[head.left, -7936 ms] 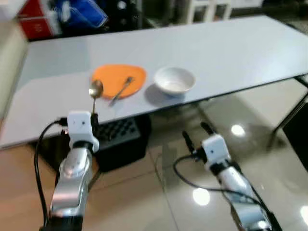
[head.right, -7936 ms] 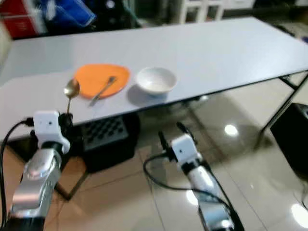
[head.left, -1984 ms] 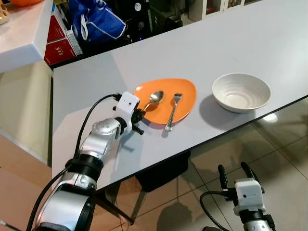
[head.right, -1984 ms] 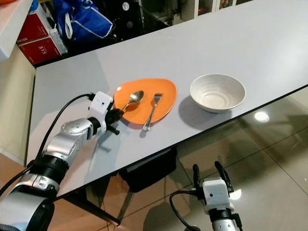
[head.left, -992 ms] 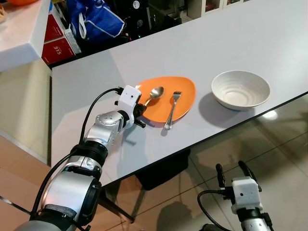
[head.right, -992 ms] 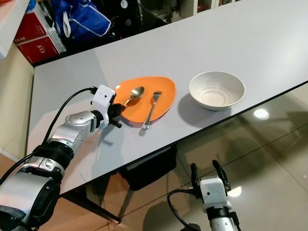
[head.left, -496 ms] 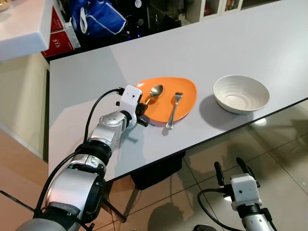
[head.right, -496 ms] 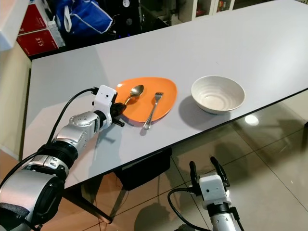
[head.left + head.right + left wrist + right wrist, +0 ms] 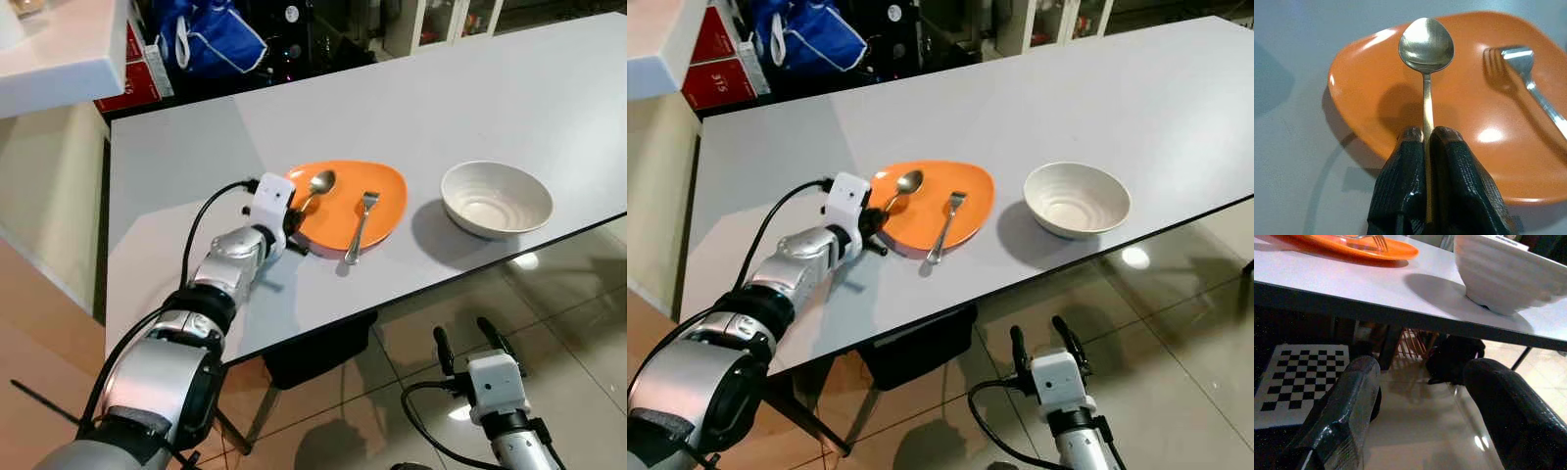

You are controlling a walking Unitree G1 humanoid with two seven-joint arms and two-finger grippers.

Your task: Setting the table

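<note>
- The grey table (image 9: 490, 88) runs across the upper half of the left eye view, its near edge slanting from lower left up to the right.
- The orange plate (image 9: 382, 196) sits near the middle of that view, close to the table's near edge; it is shallow, glossy and rounded, almost egg-shaped.
- The white bowl (image 9: 497, 199) stands to the right of the plate and apart from it, ribbed inside, casting a shadow toward the plate.
- The left arm reaches up from the lower left of the frame, a black cable looping beside it. The left gripper (image 9: 293, 230) is at the plate's left rim, its fingers (image 9: 1400, 191) pressed together on the handle of the spoon (image 9: 1426, 54).
- The spoon is silver-coloured with an oval bowl turned face up over the plate's upper left part; its thin handle runs straight back between the fingers.
- The fork (image 9: 359, 227) lies on the plate's right side, tines up toward the far edge, its handle end reaching past the near rim toward the table.
- The right gripper (image 9: 473, 342) is at the bottom right of the frame, below table level over the shiny tiled floor (image 9: 578, 323), its fingers spread wide and holding nothing.
</note>
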